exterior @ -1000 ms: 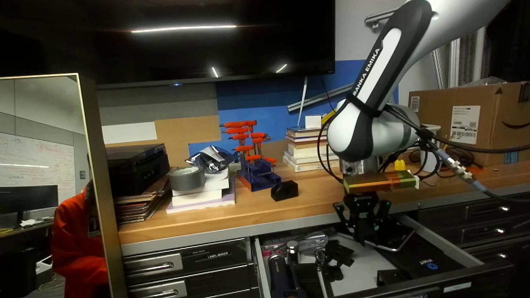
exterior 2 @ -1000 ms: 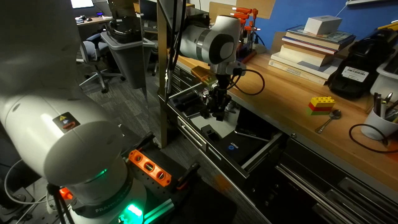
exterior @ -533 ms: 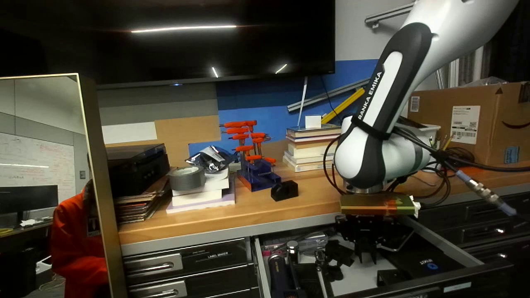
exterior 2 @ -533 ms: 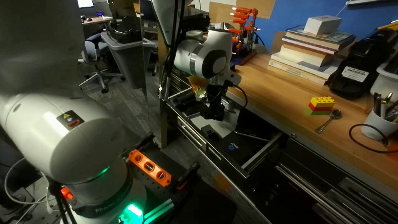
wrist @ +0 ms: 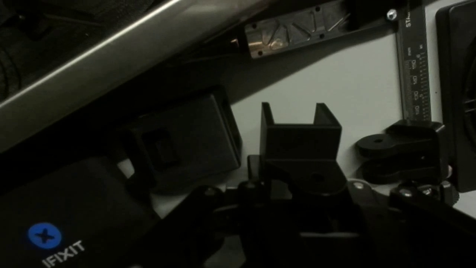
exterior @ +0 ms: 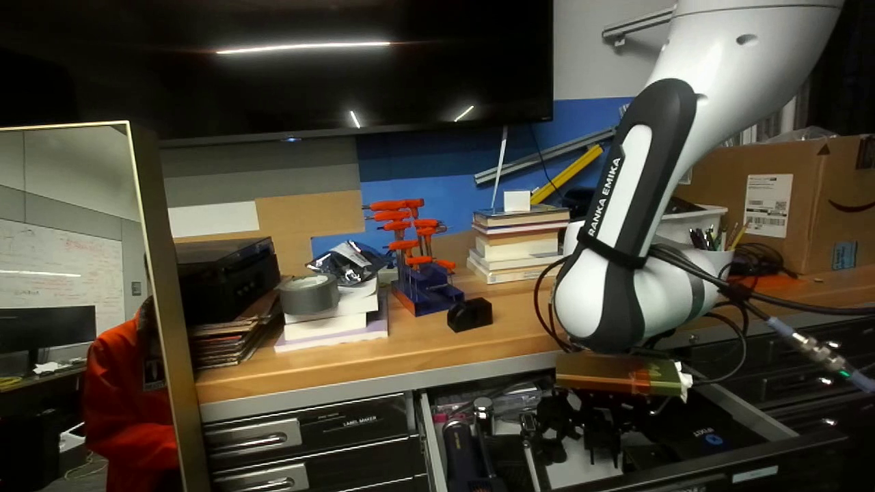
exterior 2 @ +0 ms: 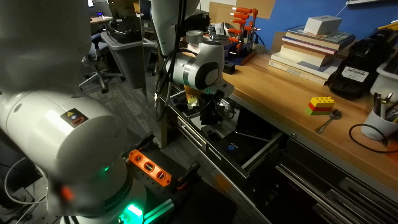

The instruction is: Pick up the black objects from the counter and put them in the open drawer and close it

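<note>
Wall screen (exterior: 307,75): gives you streaks of glare.
Drawer (wrist: 364,82): dim and partly shadowed in your wrist view.
Robot base (exterior 2: 134,193): green glare, one side blurred.

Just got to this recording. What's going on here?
A robot arm is working over an open drawer. Its gripper is closed on a small black bracket, holding it over the inside of the drawer; whether it touches the bottom I can't tell. A caliper lies in there as well. A black block sits on the counter, not yet put away, so the drawer isn't ready to be closed.
</note>
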